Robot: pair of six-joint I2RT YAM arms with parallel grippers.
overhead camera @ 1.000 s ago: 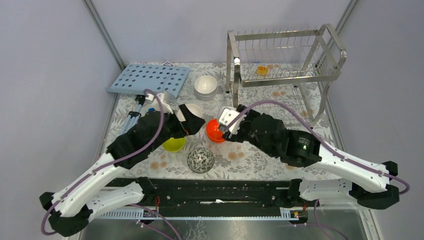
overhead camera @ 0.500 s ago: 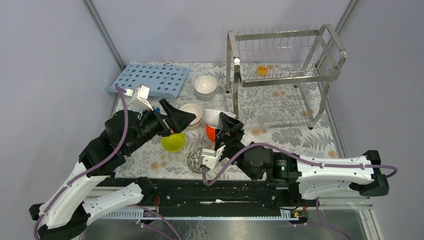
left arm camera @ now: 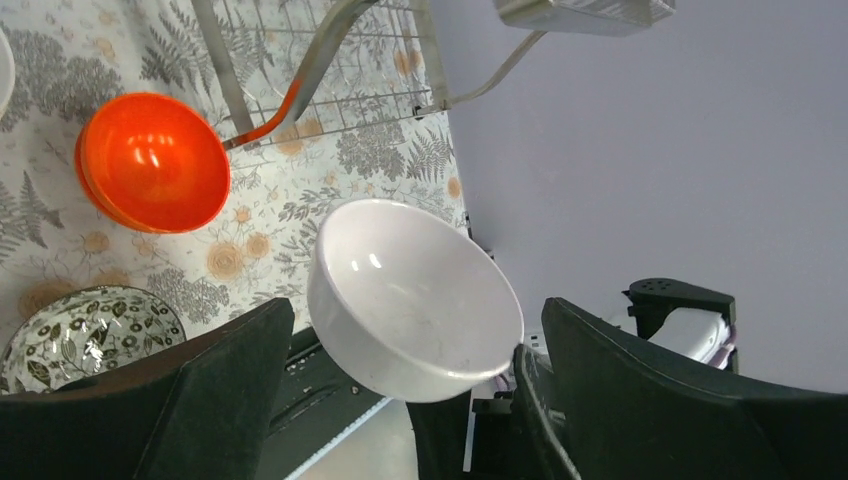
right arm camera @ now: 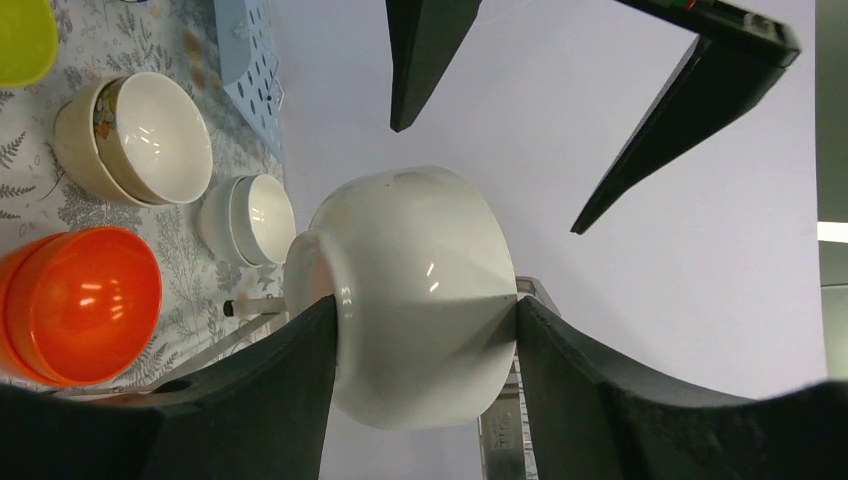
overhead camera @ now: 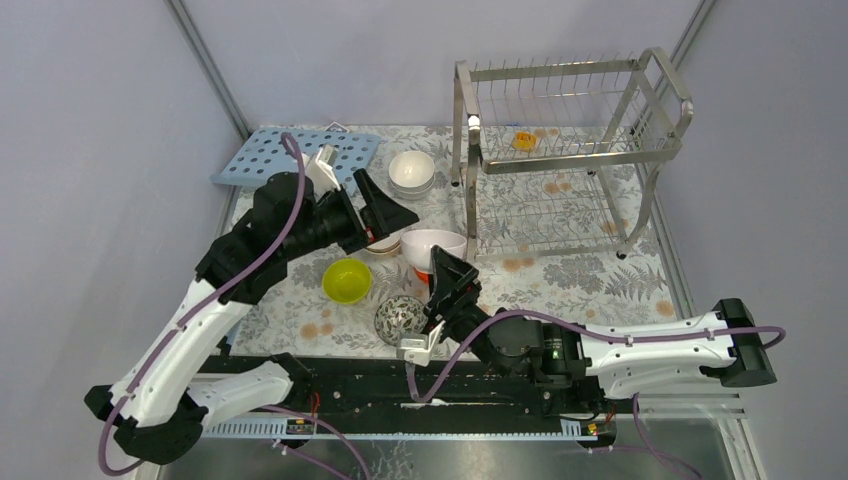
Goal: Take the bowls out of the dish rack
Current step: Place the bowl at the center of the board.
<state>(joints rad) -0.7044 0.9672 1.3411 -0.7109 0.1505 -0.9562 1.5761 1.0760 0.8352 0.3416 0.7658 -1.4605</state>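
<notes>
My right gripper (overhead camera: 450, 278) is shut on a glossy white bowl (overhead camera: 433, 244), its fingers (right arm camera: 250, 400) pressing both sides of the bowl (right arm camera: 420, 290) and holding it above the table, mouth up. My left gripper (overhead camera: 385, 214) is open, just left of this bowl, which hangs in front of its spread fingers (left arm camera: 200, 400) without touching them (left arm camera: 415, 295). Beneath lies the orange-red bowl (overhead camera: 421, 268). The lime-green bowl (overhead camera: 347, 281), speckled bowl (overhead camera: 400, 319), cream bowl (overhead camera: 386, 245) and a white stack (overhead camera: 411, 172) stand on the table. The steel dish rack (overhead camera: 570, 150) shows no bowls.
A light-blue perforated board (overhead camera: 300, 158) lies at the far left. A yellow-orange clip (overhead camera: 522, 140) sits on the rack's upper tier. The rack's leg (left arm camera: 300, 90) stands close to the orange-red bowl (left arm camera: 155, 160). Grey walls close in both sides.
My right arm has swung round and now holds the white bowl up, mouth upward. My left gripper has moved back and right, and faces the bowl with its jaws spread.
</notes>
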